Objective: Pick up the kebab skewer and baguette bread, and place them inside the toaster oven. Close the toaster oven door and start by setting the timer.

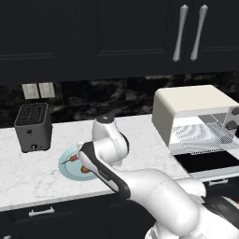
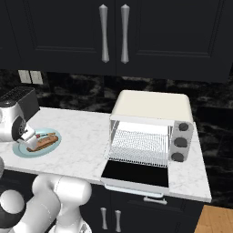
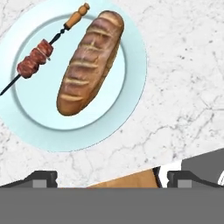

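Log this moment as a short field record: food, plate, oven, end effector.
kebab skewer: lying on the plate, beside the bread, not held
baguette bread: lying on the plate, not held
plate: pale blue, on the marble counter
toaster oven: on the counter, wire rack bare
toaster oven door: folded down, open
end effector: open, above the counter next to the plate, holding nothing

The baguette bread [image 3: 89, 63], a plump oblong loaf with an orange-brown crust and pale slashes, is seen lying flat on a pale blue plate [image 3: 127, 109]. The kebab skewer [image 3: 41, 52], a thin dark stick with reddish-brown chunks and a wooden handle, is laid just beside it on the same plate, its tip past the rim. The toaster oven [image 2: 152, 129], cream-white with grey knobs, is set well apart from the plate; the toaster oven door [image 2: 135, 175] is folded down, open.
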You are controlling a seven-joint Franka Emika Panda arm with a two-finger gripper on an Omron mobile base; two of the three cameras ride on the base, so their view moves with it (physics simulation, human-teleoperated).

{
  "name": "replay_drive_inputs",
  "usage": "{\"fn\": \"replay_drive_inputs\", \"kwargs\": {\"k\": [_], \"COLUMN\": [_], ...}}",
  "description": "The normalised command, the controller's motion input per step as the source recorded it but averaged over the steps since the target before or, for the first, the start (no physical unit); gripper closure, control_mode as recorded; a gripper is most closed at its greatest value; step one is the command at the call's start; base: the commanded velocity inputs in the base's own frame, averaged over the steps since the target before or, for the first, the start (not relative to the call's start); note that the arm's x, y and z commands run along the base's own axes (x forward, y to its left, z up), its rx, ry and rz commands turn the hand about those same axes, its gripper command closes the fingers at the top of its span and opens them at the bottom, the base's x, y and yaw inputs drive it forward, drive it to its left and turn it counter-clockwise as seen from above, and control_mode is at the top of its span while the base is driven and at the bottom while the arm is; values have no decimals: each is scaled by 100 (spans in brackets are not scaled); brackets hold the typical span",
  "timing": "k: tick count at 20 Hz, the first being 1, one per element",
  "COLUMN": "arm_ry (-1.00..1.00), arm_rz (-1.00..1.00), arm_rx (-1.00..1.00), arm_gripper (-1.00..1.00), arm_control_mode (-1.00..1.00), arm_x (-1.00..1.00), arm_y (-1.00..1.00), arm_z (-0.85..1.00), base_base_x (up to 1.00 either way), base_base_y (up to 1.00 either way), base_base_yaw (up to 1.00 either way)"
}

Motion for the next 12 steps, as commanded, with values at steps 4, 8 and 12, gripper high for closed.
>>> {"fn": "replay_drive_inputs", "kwargs": {"k": [4, 8, 12], "arm_ry": [4, 7, 2], "arm_rz": [0, 0, 0], "arm_rx": [0, -2, -4], "arm_gripper": [-100, -100, -100], "arm_control_mode": [-100, -100, -100], "arm_x": [39, 43, 30], "arm_y": [9, 29, 24], "arm_z": [-32, -31, -19], "base_base_x": [0, 0, 0], "base_base_y": [0, 0, 0], "base_base_yaw": [0, 0, 0]}}
